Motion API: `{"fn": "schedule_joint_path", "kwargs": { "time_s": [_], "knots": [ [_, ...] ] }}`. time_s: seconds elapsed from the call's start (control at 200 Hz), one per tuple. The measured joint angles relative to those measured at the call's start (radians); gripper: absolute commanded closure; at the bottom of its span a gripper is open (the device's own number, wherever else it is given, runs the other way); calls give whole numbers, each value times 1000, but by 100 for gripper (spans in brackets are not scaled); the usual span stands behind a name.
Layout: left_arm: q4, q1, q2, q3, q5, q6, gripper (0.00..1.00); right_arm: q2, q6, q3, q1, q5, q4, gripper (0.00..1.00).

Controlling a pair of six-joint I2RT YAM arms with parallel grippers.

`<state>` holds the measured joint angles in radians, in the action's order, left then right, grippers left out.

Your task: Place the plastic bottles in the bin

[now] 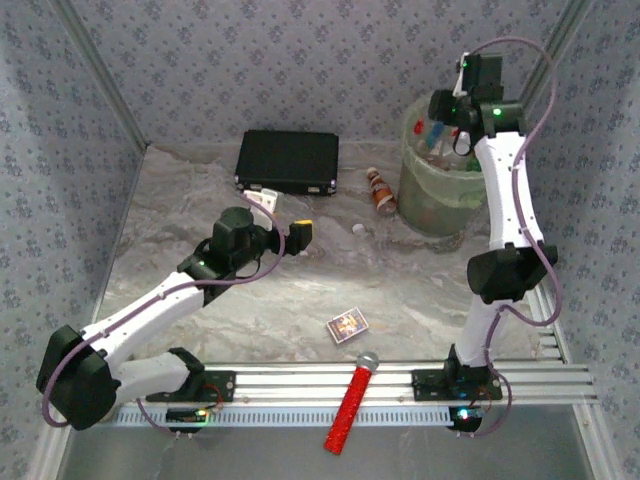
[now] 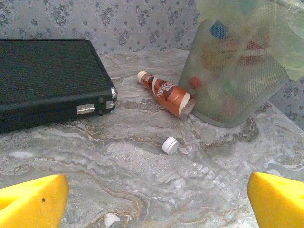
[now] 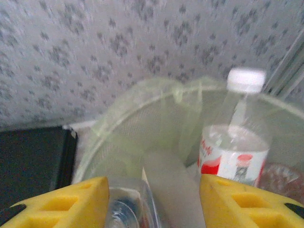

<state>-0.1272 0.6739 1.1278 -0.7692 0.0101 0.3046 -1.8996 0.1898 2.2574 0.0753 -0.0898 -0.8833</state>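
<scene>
R gripper: fingers drawn partway in, nothing held between them. It is judged empty, tho the view at the right-hand pad is blurred. The gripper is hung over the mouth of the bin, whose liner bag is draped over the rim. An upright bottle, white cap and red label, is seen inside, just beyond the right-hand finger.

Step in hand, as judged: moving off empty. A drop is best made w/ both fingers well inside the rim line, over the free space beside the upright bottle, so the load isn't bounced off it or off the rim. The jaws should be opened fully in one go, as light plastic may cling to a pad. The wrist should then be lifted straight up so the liner isn't snagged.

L gripper: spread wide, nothing held, well above the table. Ahead, a flat bottle, clear w/ a white cap, is lying near the bin base. A brown bottle is lying beyond it, apparently touching the bin wall. Two appear left, approx. The flat bottle is barely visible on the marble, so the cap should be used as ref. and the body taken crosswise.
</scene>
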Motion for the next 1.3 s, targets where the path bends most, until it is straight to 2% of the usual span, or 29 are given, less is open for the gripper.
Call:
{"fn": "schedule_joint_path", "kwargs": {
  "time_s": [0.2,0.455,0.655,0.77,1.039,1.299],
  "knots": [
    [29,-6,-3,2,0,1,3,27,14,-158,5,-1,125,47],
    [71,-6,56,-27,0,66,1,27,12,-112,3,0,77,44],
    [153,18,198,-165,-2,189,1,26,-7,27,-6,0,3,29],
    [223,65,267,-256,-23,286,1,66,-19,27,-8,0,-26,19],
    [348,148,385,-393,-18,554,1,233,-32,-141,-9,7,-84,9],
    [371,200,565,-465,84,676,1,367,-29,-299,-9,46,-117,7]
  ]
}}
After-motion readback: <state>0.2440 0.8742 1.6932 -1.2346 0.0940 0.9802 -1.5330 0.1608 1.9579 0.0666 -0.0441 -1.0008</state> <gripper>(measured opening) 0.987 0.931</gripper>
